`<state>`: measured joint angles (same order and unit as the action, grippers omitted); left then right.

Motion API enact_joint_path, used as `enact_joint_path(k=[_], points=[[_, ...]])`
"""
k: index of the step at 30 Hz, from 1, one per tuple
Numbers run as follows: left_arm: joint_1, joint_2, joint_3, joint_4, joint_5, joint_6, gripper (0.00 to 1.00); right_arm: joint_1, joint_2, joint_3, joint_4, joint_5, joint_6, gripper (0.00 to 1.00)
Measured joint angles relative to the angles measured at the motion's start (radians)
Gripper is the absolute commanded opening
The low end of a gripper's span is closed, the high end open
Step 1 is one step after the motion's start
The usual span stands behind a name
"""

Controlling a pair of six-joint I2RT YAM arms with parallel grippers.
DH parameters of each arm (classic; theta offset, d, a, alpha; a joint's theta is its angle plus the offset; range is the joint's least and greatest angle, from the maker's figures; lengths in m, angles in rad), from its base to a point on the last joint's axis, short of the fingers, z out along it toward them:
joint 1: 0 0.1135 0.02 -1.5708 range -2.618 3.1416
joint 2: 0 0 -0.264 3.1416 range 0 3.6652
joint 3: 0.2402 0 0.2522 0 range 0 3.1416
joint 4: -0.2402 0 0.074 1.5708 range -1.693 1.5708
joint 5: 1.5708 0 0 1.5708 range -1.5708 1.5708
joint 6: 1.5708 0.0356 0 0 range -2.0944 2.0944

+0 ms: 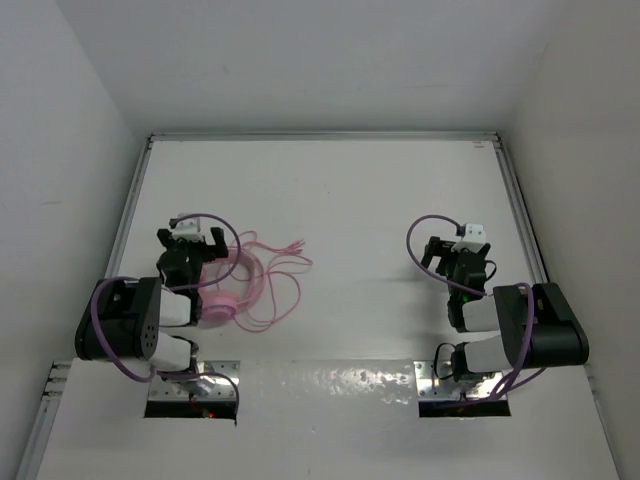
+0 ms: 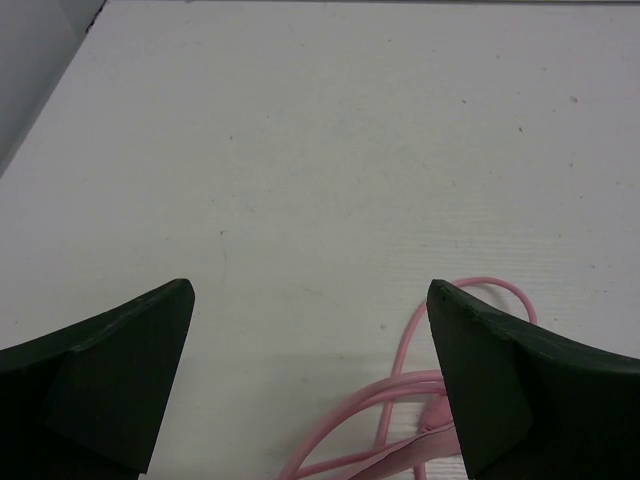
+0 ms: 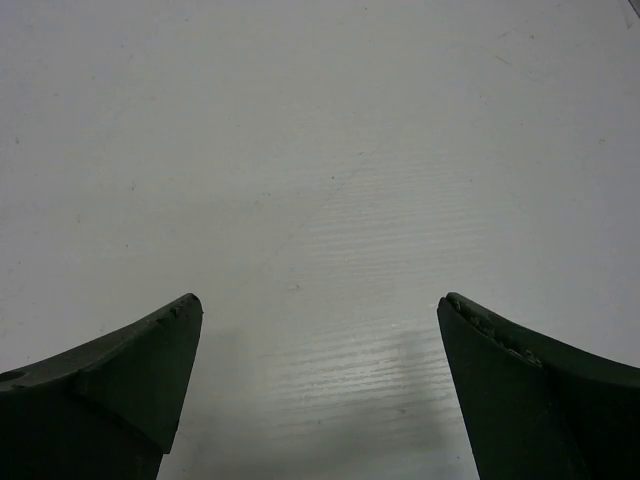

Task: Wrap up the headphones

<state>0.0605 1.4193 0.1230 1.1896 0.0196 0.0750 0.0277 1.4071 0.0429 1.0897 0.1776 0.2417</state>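
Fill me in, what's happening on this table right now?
Two robot arms sit at a white table. Pink headphones lie flat on it next to the left arm, their cord spread in loose loops. The left gripper is open just beside the headphones and holds nothing. The right gripper is open over bare table, far off to the side. No wrapping has started yet.
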Motion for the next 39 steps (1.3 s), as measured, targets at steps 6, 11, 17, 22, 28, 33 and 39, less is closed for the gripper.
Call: enact_joint_path(k=[6, 11, 17, 22, 28, 33, 39], points=[[0.006, 0.018, 0.001, 0.019, 0.021, -0.004, 1.00, 0.000, -0.002, 0.000, -0.006, 0.007, 0.003, 0.99], [0.008, -0.027, 0.153, -0.287, 0.108, 0.050, 1.00, 0.000, -0.216, 0.061, -0.338, 0.045, 0.022, 0.99], [0.007, 0.098, 1.113, -1.281, 0.278, 0.430, 0.45, -0.005, -0.365, 0.415, -0.678, -0.126, -0.027, 0.56], [-0.047, 0.174, 1.558, -1.883, 0.290, 0.767, 0.71, 0.046, -0.293, 0.700, -0.944, -0.282, -0.067, 0.78], [-0.094, 0.239, 1.394, -2.265, 0.182, 0.753, 0.91, 0.275, -0.283, 0.695, -1.145, -0.283, -0.110, 0.82], [-0.076, 0.138, 1.366, -2.294, 0.145, 0.652, 0.96, 0.433, -0.313, 0.616, -1.161, -0.247, -0.101, 0.84], [-0.241, -0.008, 1.219, -2.226, 0.146, 0.792, 0.82, 0.507, -0.267, 0.571, -1.172, -0.242, -0.099, 0.84]])
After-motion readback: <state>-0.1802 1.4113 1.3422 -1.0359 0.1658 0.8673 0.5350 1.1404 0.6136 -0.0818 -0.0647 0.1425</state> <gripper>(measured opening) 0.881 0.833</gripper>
